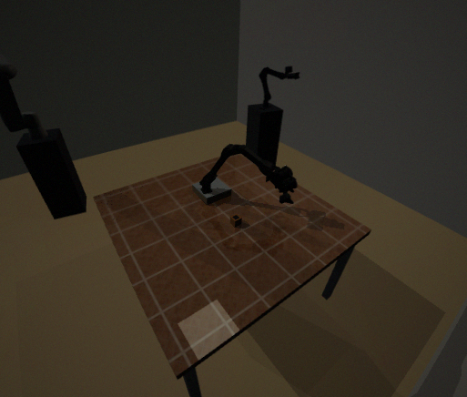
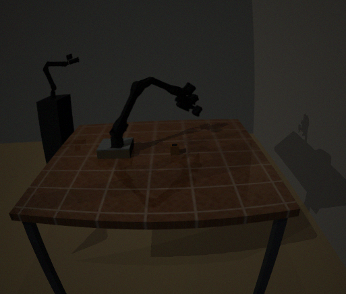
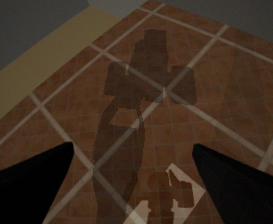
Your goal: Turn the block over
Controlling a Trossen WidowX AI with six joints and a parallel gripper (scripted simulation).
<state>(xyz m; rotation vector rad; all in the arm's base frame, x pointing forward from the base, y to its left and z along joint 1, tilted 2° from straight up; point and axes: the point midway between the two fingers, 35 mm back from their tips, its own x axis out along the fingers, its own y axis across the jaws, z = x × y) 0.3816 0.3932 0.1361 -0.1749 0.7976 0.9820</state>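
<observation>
A small orange-brown block (image 1: 236,221) (image 2: 175,150) sits flat on the tiled table (image 1: 160,261) (image 2: 129,199) (image 3: 187,130), a little in front of the arm's base. A dark mark shows on its top face, and the side facing the top camera also looks dark. My gripper (image 1: 286,198) (image 2: 197,111) (image 3: 134,148) is open and empty. It hangs well above the table, beyond the block on the side away from the base, pointing down at a slant. The block does not show in the wrist view, where only table, floor and the arm's shadow lie beyond the fingers.
My arm's grey base (image 1: 217,193) (image 2: 114,153) stands on the table. Another arm on a dark pedestal (image 1: 264,132) (image 2: 56,121) stands behind, and a further pedestal (image 1: 53,175) shows at the left in the top view. A pale patch (image 1: 208,325) marks the table's near corner.
</observation>
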